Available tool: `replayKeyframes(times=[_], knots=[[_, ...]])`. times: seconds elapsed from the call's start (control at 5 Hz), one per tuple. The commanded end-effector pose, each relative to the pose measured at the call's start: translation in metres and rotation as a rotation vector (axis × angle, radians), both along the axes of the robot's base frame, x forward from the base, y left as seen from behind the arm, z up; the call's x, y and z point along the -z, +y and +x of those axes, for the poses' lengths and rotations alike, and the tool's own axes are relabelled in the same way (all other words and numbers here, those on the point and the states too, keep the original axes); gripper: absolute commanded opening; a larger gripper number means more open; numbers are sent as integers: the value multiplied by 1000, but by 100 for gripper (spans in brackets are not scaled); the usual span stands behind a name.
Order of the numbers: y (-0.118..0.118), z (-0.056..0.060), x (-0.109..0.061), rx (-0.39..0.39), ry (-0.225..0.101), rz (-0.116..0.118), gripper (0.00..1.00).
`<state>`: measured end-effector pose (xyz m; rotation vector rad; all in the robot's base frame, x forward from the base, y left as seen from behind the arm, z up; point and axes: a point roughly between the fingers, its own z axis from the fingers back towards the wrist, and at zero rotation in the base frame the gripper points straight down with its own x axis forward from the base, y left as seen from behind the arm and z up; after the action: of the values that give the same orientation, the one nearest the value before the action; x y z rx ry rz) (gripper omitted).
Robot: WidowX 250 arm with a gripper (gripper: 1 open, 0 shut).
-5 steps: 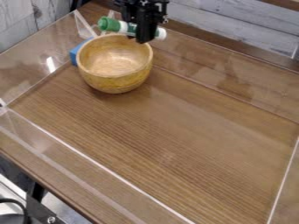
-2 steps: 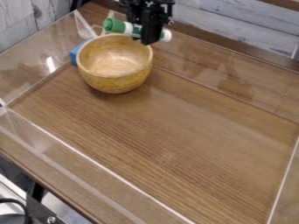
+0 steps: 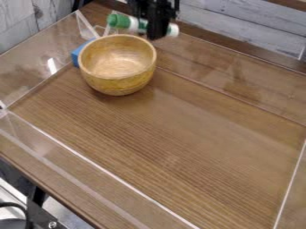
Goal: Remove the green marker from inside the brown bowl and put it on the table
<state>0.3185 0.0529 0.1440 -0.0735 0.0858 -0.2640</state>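
- Over the last second the gripper (image 3: 157,30) had carried the marker (image 3: 141,25) a little higher in the picture: a second before, the marker sat just over the far rim of the bowl (image 3: 117,64), and it then hung clear above that rim, near the top of the view.
- The jaws were clamped on the marker about its middle, pointing down, with the marker lying level across them; that grip looked the same in all three views.
- The bowl had not shifted on the table (image 3: 180,143), and its pale inside showed nothing left in it.
- For the task, I judged the removal half done: the marker was out of the bowl and in the air, but not yet over open tabletop, so carrying it sideways and setting it down remained.
- The marker showed as a short thick stick, its green cap poking out to the left of the gripper and a pale end to the right; the label was mostly hidden behind the black fingers.
- The bowl was round, light-brown wood with a smooth grain, standing upright near the far left corner, with something blue just behind its left side, too hidden to name.
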Motion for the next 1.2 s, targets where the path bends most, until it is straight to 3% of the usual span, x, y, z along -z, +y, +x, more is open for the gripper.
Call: replayKeyframes(times=[0.0, 0.6, 1.0], knots=[[-12, -14, -21, 3, -65, 15, 0], [-31, -45, -25, 73, -51, 15, 0], [-42, -66, -25, 44, -34, 23, 0]])
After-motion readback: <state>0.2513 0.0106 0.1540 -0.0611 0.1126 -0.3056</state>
